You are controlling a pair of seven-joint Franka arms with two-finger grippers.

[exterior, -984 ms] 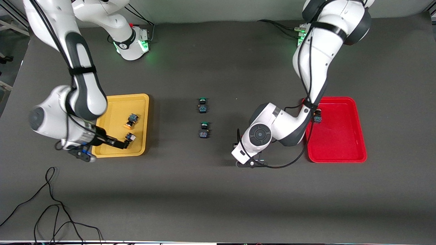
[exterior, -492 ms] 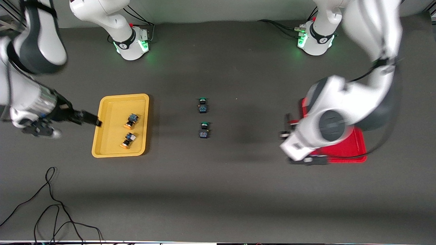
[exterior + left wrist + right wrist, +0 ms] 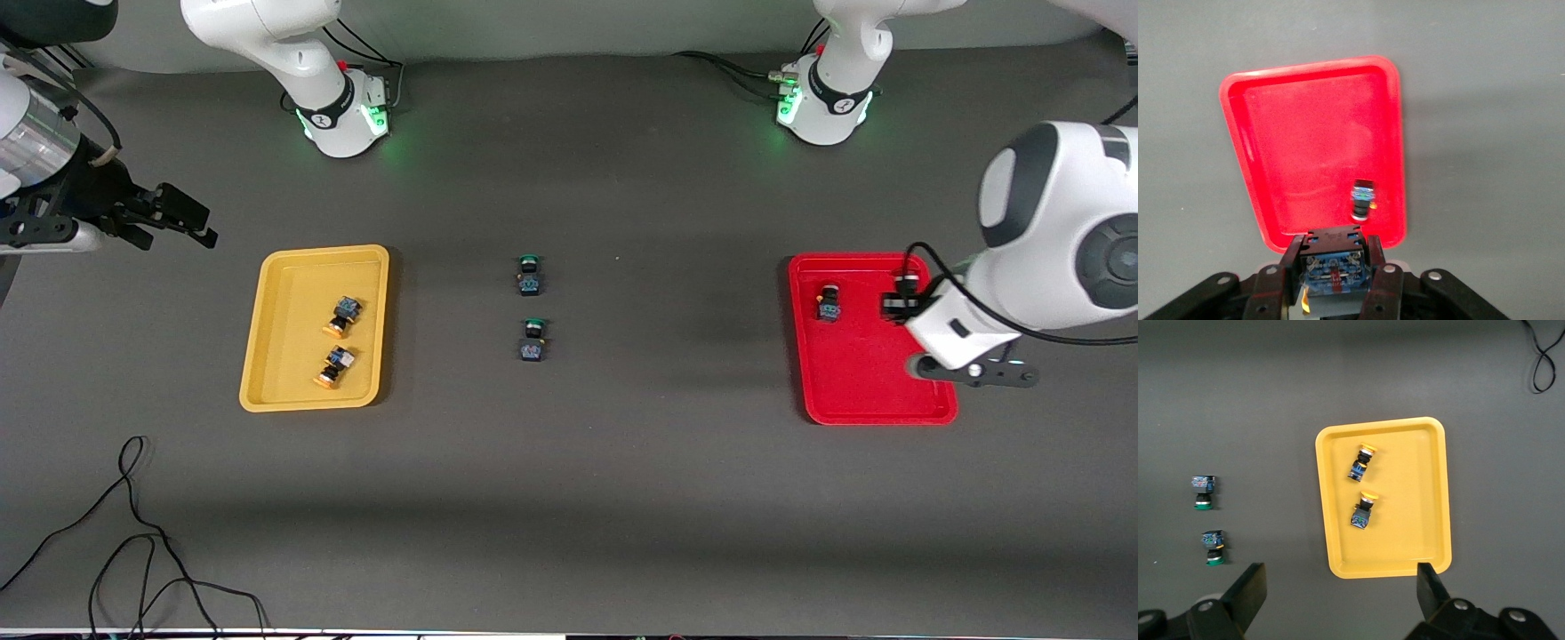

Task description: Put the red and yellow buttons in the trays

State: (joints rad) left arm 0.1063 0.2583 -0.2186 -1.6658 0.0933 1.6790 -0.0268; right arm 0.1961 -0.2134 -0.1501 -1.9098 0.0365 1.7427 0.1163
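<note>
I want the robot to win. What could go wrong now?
The left pincer holds a small blue-bodied push-button switch over the shallow red plastic tray's edge; dropped now, it might miss or bounce out. It could also knock the red-capped button already inside.

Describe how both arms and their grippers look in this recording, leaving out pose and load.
Both arms are glossy white with dark grey joint bands and black cables; their round bases glow green. The left gripper has black fingers on a black bolted bar. The right gripper is black below a silver wrist ring, with wide flat black fingers.
</note>
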